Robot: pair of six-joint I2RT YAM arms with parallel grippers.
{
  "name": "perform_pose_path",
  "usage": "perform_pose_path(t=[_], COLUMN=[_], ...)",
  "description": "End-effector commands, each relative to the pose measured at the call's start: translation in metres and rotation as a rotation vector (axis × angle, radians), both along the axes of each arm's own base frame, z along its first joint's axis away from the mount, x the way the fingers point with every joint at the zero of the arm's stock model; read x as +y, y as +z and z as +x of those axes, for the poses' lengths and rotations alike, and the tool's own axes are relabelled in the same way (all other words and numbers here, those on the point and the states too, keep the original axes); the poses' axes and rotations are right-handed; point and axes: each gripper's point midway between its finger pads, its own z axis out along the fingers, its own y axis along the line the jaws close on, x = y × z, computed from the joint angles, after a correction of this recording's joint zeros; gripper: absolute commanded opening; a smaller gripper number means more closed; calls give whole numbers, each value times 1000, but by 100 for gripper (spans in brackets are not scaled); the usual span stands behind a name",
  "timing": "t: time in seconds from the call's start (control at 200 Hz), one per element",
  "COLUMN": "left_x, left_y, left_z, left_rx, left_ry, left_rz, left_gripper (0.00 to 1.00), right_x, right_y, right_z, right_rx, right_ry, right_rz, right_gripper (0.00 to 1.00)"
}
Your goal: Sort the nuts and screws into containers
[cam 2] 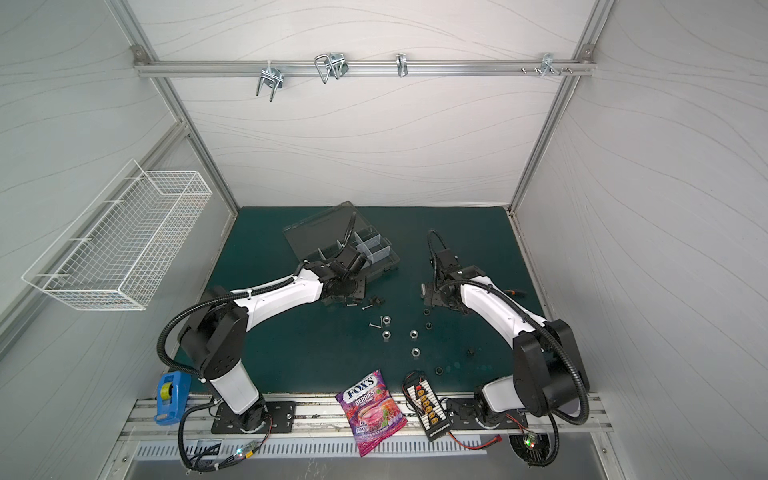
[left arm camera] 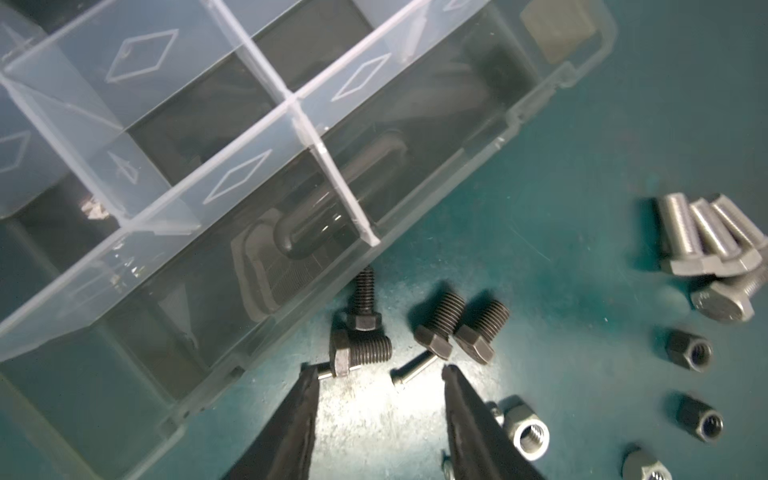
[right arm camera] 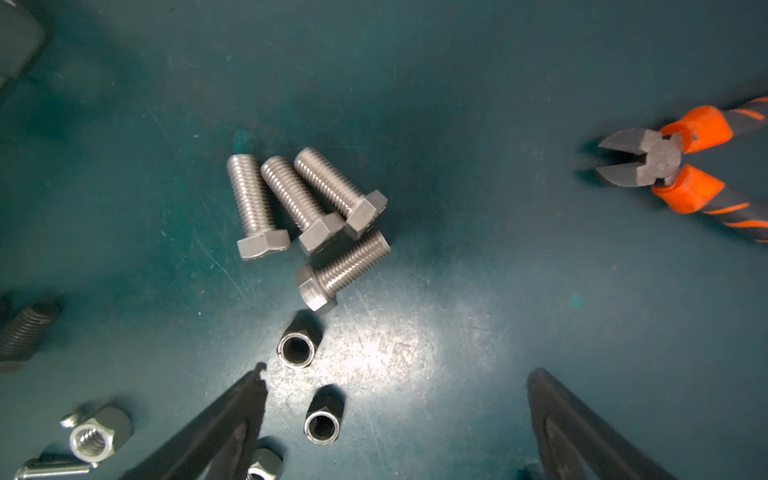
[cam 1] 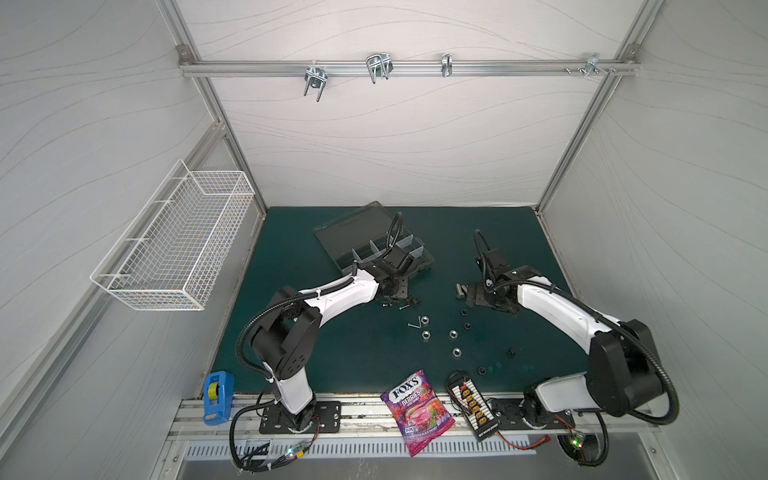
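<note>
Status: found left gripper (left arm camera: 380, 370) partly open and empty above black hex-head screws (left arm camera: 442, 324) lying just beside translucent smoky-grey plastic organizer box (left arm camera: 415, 195); saw right gripper (right arm camera: 397, 372) spread wide, holding nothing, over four silver hex-head bolts (right arm camera: 295, 199) and two black nuts (right arm camera: 303, 330); noted shiny silver nuts (cam 1: 424, 334) loose on dark green mat (cam 1: 332, 353)

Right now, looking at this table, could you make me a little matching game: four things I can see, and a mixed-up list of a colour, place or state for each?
Things:
1. organizer box
2. silver bolts
3. candy bag
4. cutters

Descriptions:
A. orange handles
B. purple, at the front edge of the mat
C. lid open
D. four clustered loose on the mat

Pairs: 1-C, 2-D, 3-B, 4-A.
</note>
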Motion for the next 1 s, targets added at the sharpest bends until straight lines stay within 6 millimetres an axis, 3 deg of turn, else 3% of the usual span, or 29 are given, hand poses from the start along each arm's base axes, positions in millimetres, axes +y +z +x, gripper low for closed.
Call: perform_pose_path(t=[0.0,0.19,0.68,0.995], left_x=[-3,-10,-1,2], left_y=[-5,-24,-49,-62], left_z=[3,5,25,30], left_rx=[-24,-2,24,51], left_ry=[48,29,19,9], left_rz=[1,34,127,167], left_gripper=[49,50,52,44], right_x=[0,-1,-6,-6], right_y=[13,12,13,12], right_z=[3,6,5,7], right_rx=[-38,-38,-43,-42], right_ry=[-4,-8,-16,-21], right_rz=[-3,-12,-34,-41], right_gripper=[99,99,99,99])
